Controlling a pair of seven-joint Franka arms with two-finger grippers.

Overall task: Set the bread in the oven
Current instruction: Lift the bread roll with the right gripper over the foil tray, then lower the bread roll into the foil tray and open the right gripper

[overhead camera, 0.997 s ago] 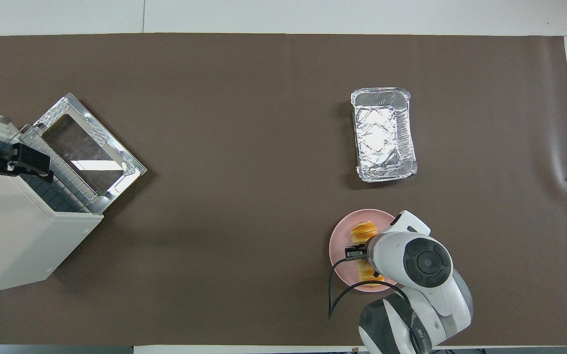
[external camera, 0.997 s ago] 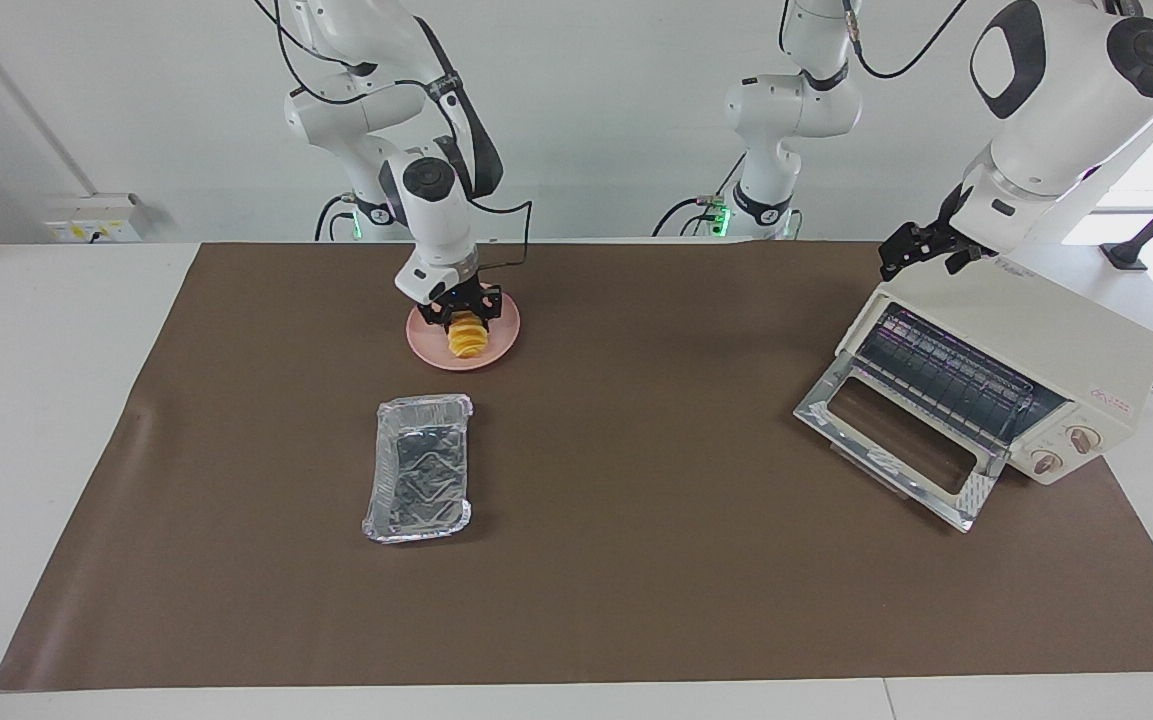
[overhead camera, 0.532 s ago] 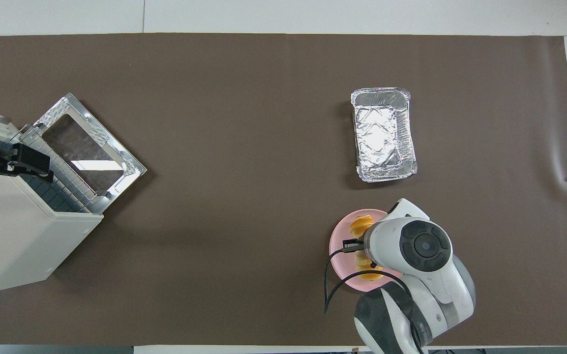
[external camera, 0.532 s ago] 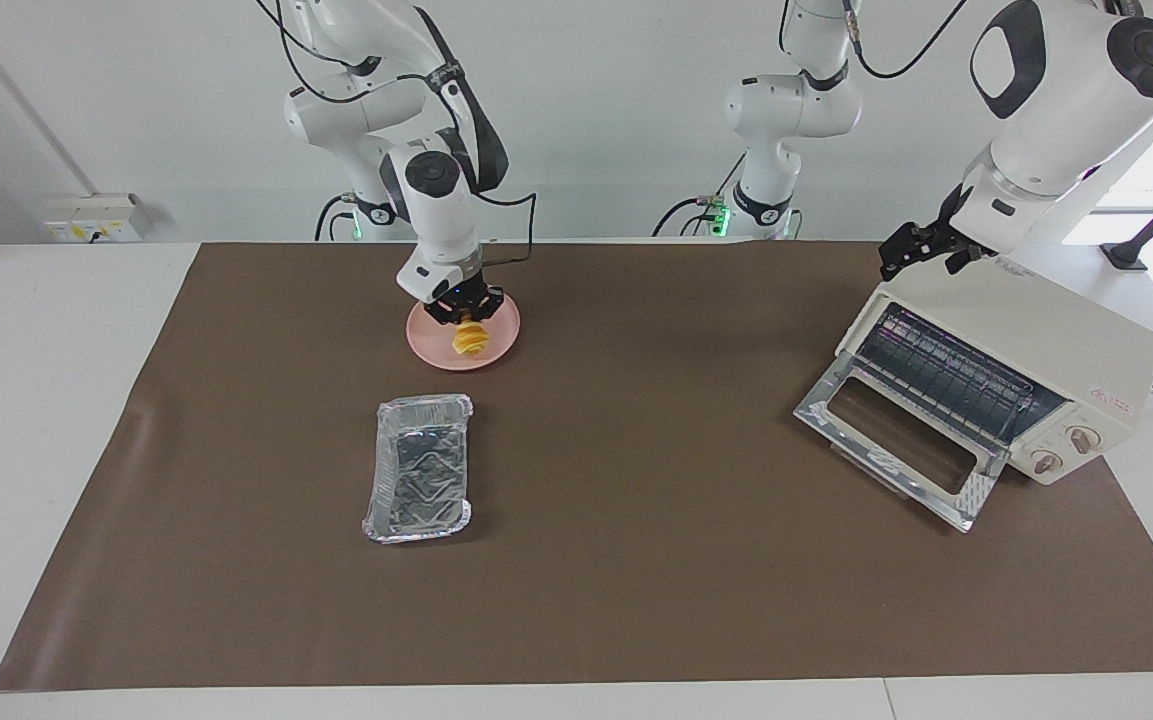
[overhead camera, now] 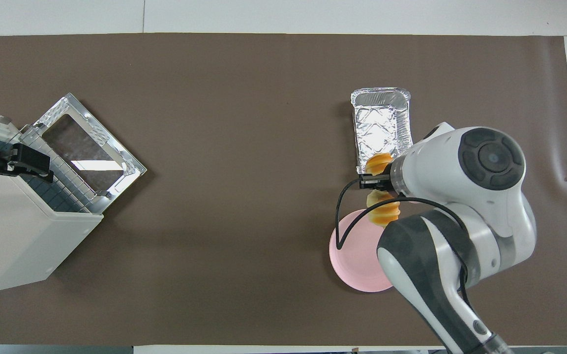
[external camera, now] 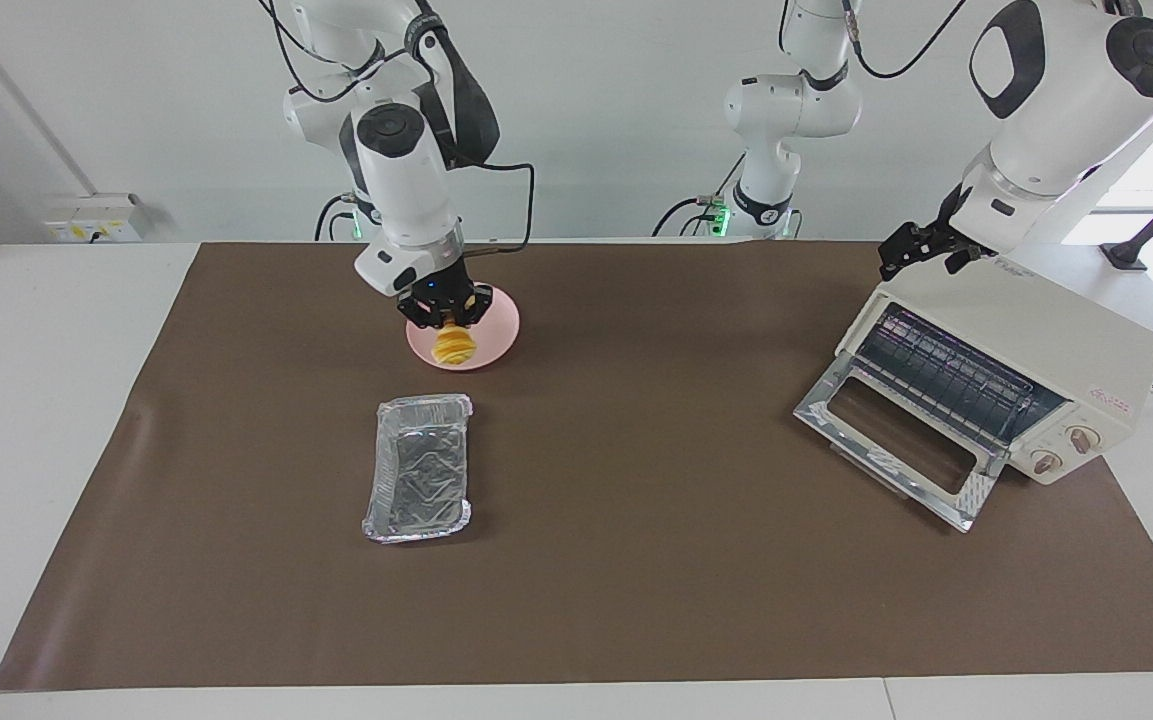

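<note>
The bread [external camera: 455, 347], a small golden ridged loaf, hangs high in the air between the pink plate [external camera: 498, 322] and the foil tray, and my right gripper [external camera: 444, 318] is shut on its middle. From overhead, the bread [overhead camera: 383, 210] sticks out on both sides of the right gripper [overhead camera: 379, 183], between the plate [overhead camera: 357, 258] and the foil tray. The cream-white oven [external camera: 1061, 335] stands at the left arm's end of the table with its glass door [external camera: 891, 440] dropped open and the wire rack showing. My left gripper [external camera: 921, 250] waits open over the oven's top corner nearest the robots.
A crinkled silver foil tray [external camera: 419, 468] lies on the brown mat [external camera: 636, 560], farther from the robots than the plate. In the overhead view the oven [overhead camera: 13, 236] and its open door [overhead camera: 89, 147] take up the left arm's end, with the left gripper [overhead camera: 13, 164] above them.
My right gripper closed on the bread and lifted it off the pink plate, the arm rising higher. The left arm and the oven stayed still.
</note>
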